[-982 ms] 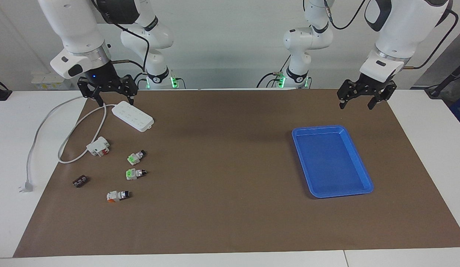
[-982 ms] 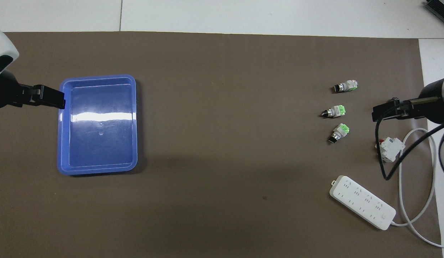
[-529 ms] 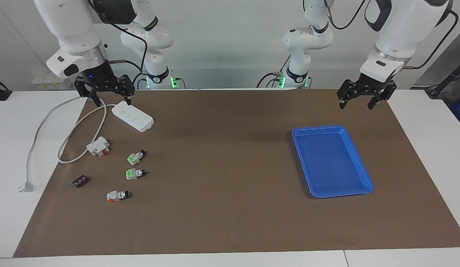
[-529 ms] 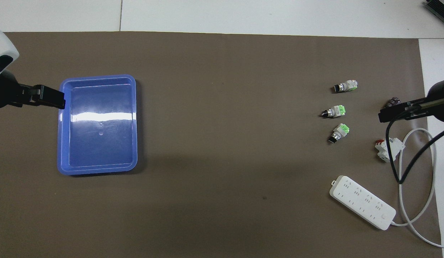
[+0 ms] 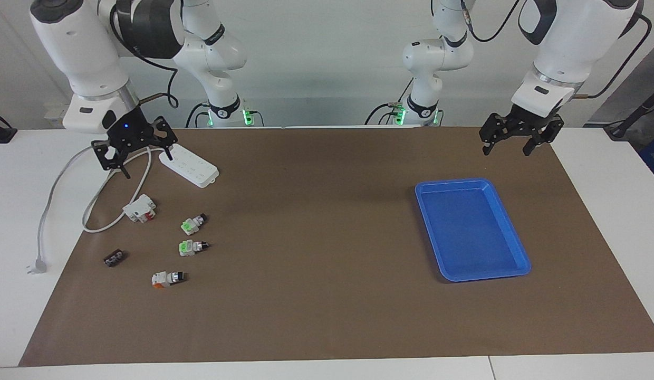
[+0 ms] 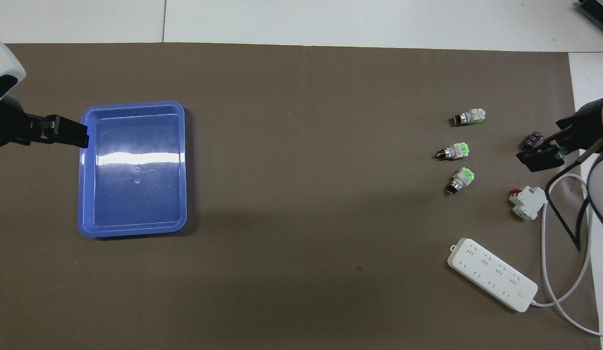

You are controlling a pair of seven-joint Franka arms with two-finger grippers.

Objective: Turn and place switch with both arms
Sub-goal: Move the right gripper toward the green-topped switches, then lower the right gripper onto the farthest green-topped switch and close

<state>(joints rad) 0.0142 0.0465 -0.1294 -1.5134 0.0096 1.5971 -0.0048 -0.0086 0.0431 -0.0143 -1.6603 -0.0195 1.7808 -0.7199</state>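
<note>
The switch with the orange end lies on the brown mat at the right arm's end of the table, farther from the robots than the two green-ended switches; it also shows in the overhead view. My right gripper is open and empty, high up near the small dark part, well apart from the switch; it also shows in the overhead view. My left gripper is open and empty, waiting in the air by the blue tray; it also shows in the overhead view.
Two green-ended switches, a white-and-red block and a small dark part lie near the switch. A white power strip with its looping cable lies nearer to the robots.
My right gripper has moved a little away from the robots and turned, and is now high up near the small dark part. The left arm has not moved.
</note>
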